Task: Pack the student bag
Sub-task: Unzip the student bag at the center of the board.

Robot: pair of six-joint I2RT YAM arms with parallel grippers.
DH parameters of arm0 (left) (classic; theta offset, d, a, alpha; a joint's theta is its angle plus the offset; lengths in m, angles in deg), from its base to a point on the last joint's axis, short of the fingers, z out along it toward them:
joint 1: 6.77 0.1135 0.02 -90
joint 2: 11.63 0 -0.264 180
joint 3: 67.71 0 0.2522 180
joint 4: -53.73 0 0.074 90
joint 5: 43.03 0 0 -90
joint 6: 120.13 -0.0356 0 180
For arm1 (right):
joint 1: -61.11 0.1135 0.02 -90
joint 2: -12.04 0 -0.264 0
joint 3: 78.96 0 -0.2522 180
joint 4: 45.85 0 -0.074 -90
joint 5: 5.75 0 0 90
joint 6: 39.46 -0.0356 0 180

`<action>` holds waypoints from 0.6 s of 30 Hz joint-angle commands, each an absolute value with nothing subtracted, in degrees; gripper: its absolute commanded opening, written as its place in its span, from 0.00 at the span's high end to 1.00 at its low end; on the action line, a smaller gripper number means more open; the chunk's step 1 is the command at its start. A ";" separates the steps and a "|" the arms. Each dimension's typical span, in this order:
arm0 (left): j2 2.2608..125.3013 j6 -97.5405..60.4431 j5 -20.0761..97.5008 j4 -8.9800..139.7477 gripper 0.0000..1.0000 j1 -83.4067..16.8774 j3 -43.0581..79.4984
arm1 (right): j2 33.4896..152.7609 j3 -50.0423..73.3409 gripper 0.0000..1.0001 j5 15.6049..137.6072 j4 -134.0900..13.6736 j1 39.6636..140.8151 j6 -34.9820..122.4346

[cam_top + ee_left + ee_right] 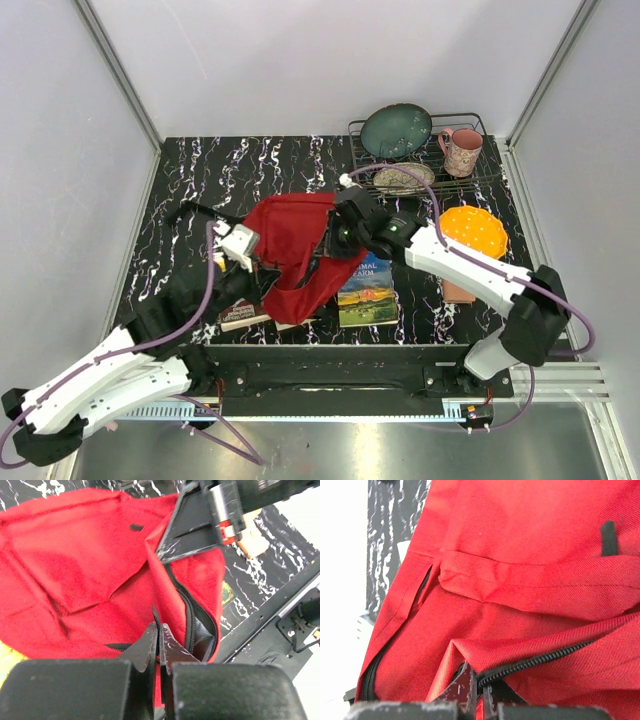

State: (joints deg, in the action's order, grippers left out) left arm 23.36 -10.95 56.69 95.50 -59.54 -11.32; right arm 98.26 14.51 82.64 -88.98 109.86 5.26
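Observation:
The student bag [295,245] is a red fabric backpack lying crumpled at the middle of the table. My left gripper [265,272] is at its near left edge. In the left wrist view that gripper [159,630] is shut on a thin black strip of the student bag [75,565] next to the open zip, with dark lining [202,640] showing inside. My right gripper [336,240] is at the bag's right side. Seen from the right wrist, it [479,682] is shut on the black zip edge of the student bag [530,540], lifting a fold of it.
A book with a landscape cover [368,288] lies right of the bag, and another book [243,316] lies near its left front. An orange plate [473,230] is at the right. A wire rack [470,180] at the back holds a green plate [396,130], a pink mug [460,150] and a bowl [403,178].

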 commanded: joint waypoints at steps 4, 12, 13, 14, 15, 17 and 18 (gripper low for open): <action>22.47 -11.24 60.94 93.76 1.00 -60.03 -8.60 | 105.02 4.50 1.00 77.65 -83.51 109.37 8.26; 33.10 -5.00 66.48 94.12 1.00 -59.94 -10.35 | 106.09 8.26 0.95 78.19 -83.78 100.32 3.26; 33.72 -3.51 66.31 93.25 1.00 -60.03 -10.79 | 105.48 9.14 0.92 78.01 -83.87 99.96 3.17; 34.34 -2.63 66.14 92.72 1.00 -60.03 -11.49 | 105.04 9.93 0.71 77.66 -83.87 99.53 3.08; 35.47 -1.92 65.61 91.67 1.00 -60.03 -11.93 | 104.51 11.94 0.56 77.13 -83.87 99.52 2.82; 37.06 0.45 65.08 90.78 1.00 -60.03 -12.90 | 101.88 16.41 0.33 77.21 -83.96 99.52 1.68; 37.50 1.07 64.99 89.91 1.00 -60.03 -13.08 | 100.65 18.18 0.28 77.56 -84.13 99.52 1.15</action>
